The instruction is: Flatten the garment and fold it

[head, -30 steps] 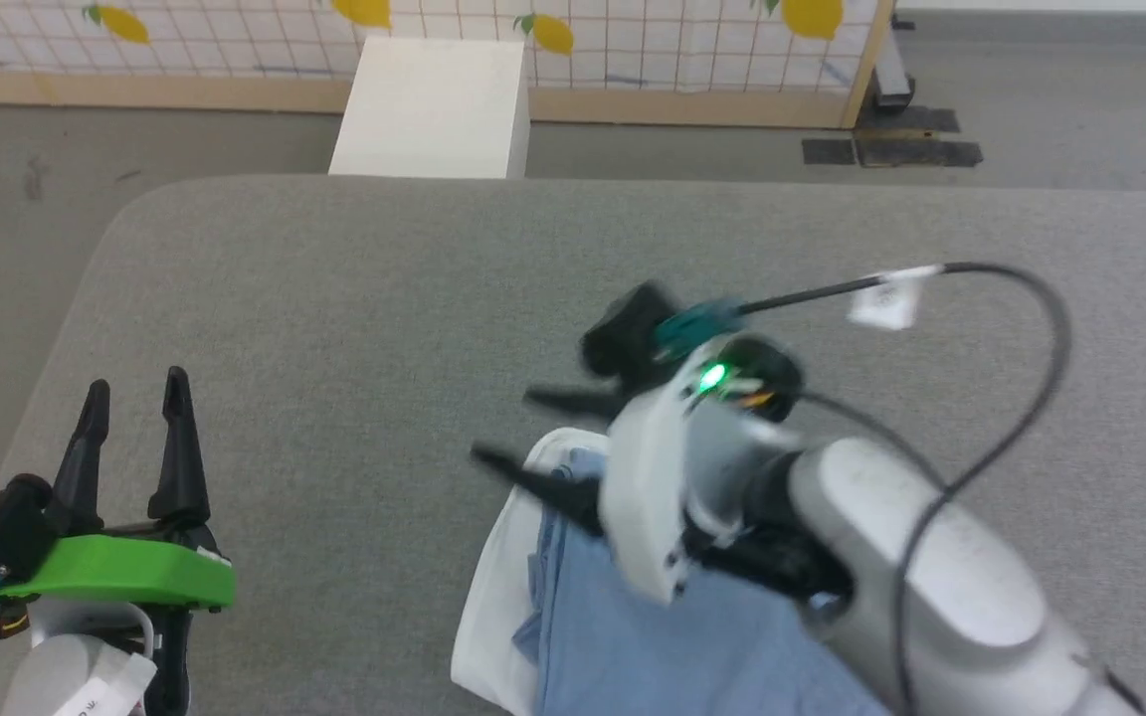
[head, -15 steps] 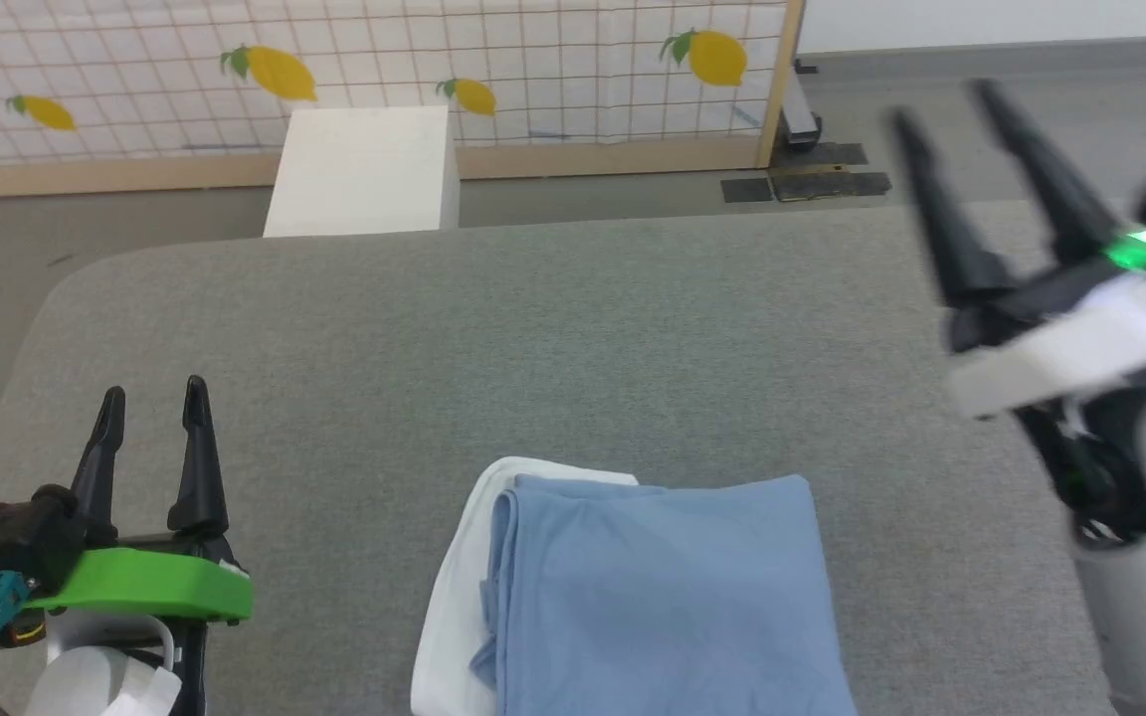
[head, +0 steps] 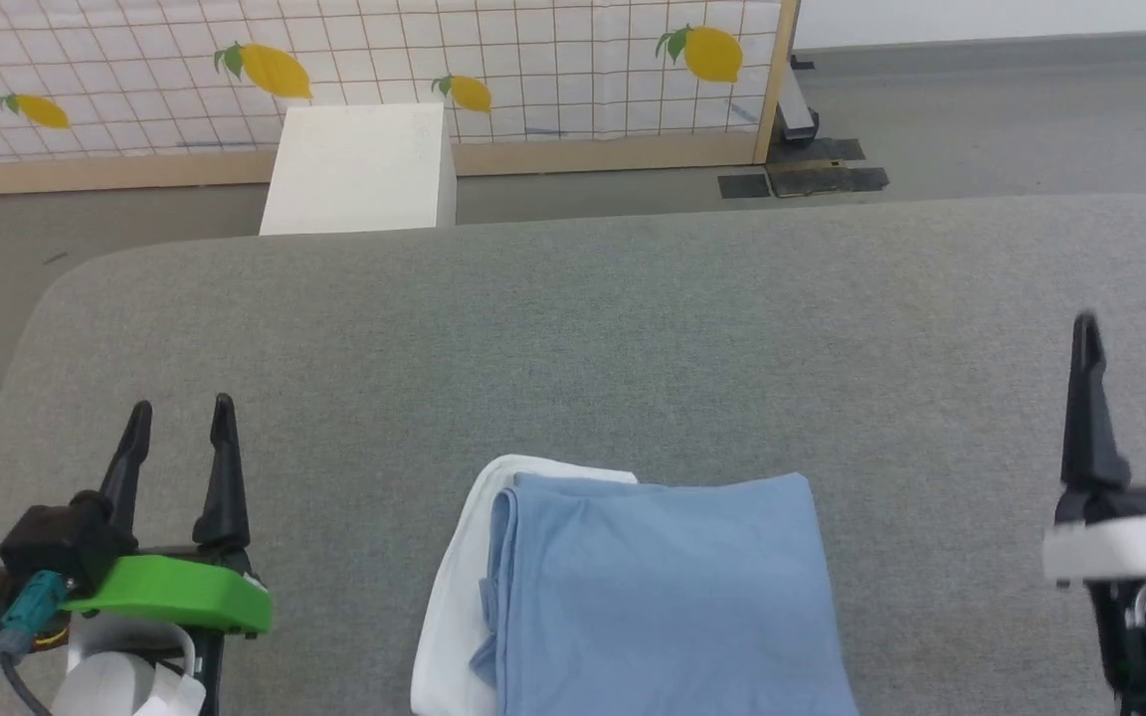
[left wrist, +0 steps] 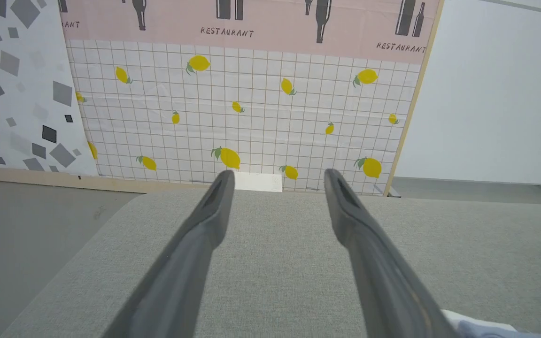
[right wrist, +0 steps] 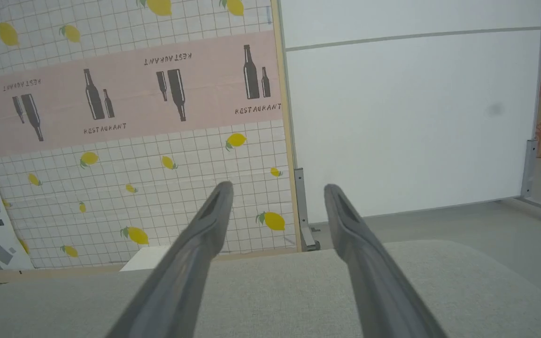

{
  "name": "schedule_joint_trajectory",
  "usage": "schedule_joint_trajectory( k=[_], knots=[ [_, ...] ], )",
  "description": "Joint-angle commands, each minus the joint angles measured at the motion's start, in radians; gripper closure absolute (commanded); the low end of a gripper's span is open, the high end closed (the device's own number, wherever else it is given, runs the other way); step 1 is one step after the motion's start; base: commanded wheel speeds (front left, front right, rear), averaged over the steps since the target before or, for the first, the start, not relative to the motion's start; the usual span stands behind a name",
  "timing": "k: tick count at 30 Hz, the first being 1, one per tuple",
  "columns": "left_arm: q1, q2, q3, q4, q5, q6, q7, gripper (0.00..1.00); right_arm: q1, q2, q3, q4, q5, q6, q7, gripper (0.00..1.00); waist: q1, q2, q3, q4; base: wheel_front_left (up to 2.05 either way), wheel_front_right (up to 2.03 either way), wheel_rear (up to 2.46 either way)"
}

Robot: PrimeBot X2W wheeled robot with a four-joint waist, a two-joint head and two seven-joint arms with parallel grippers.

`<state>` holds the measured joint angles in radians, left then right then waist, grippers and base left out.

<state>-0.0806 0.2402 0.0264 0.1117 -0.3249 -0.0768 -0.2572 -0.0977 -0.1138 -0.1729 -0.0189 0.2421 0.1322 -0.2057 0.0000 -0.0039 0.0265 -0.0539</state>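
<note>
The garment (head: pixel 663 597) lies folded into a light blue rectangle with a white layer showing along its left side, at the near middle of the grey table (head: pixel 573 328). A corner of the garment (left wrist: pixel 482 328) also peeks in at the lower right of the left wrist view. My left gripper (head: pixel 182 413) rests open at the lower left, well left of the garment, nothing between its fingers (left wrist: pixel 204 225). At the right edge my right gripper (head: pixel 1130 333) stands open and empty, fingers (right wrist: pixel 207 220) pointing away over the table, clear of the garment.
A white rectangular box (head: pixel 359 169) stands on the floor beyond the table's far edge. Behind it runs a lemon-patterned screen (head: pixel 384 70) with a wooden frame. Dark floor plates (head: pixel 802 179) lie at the back right. A white partition (right wrist: pixel 406 117) stands further right.
My right arm has swung off the garment to the right and is now at the table's right side, fingers open throughout. The head camera shifted. The left gripper has moved slightly to the right.
</note>
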Motion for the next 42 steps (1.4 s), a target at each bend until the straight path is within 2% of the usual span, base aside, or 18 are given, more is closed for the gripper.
schedule_joint_trajectory(
  k=[1,10,18,42],
  knots=[
    [-0.003,0.002,-0.001,0.007,0.015,0.008,-0.005,0.0,0.023,0.009,-0.006,0.009,-0.017,-0.002,-0.013,0.0,0.0,0.0039,0.004,0.005,0.0,0.0,0.0],
    [-0.002,0.002,-0.02,0.05,0.032,0.015,-0.004,0.0,0.088,0.034,0.044,0.077,-0.061,-0.002,-0.016,0.0,0.0,0.0039,0.014,0.016,0.0,0.0,0.0],
    [-0.008,0.004,-0.028,0.068,0.027,0.012,-0.003,0.0,0.09,0.011,0.1,0.105,-0.05,-0.002,0.015,0.0,0.0,0.0039,0.016,0.023,0.0,0.0,0.0],
    [-0.016,0.02,-0.051,0.084,0.013,0.017,0.01,0.0,0.087,0.019,0.099,0.127,-0.048,-0.002,0.041,0.0,0.0,0.0039,0.025,0.024,0.0,0.0,0.0]
  ],
)
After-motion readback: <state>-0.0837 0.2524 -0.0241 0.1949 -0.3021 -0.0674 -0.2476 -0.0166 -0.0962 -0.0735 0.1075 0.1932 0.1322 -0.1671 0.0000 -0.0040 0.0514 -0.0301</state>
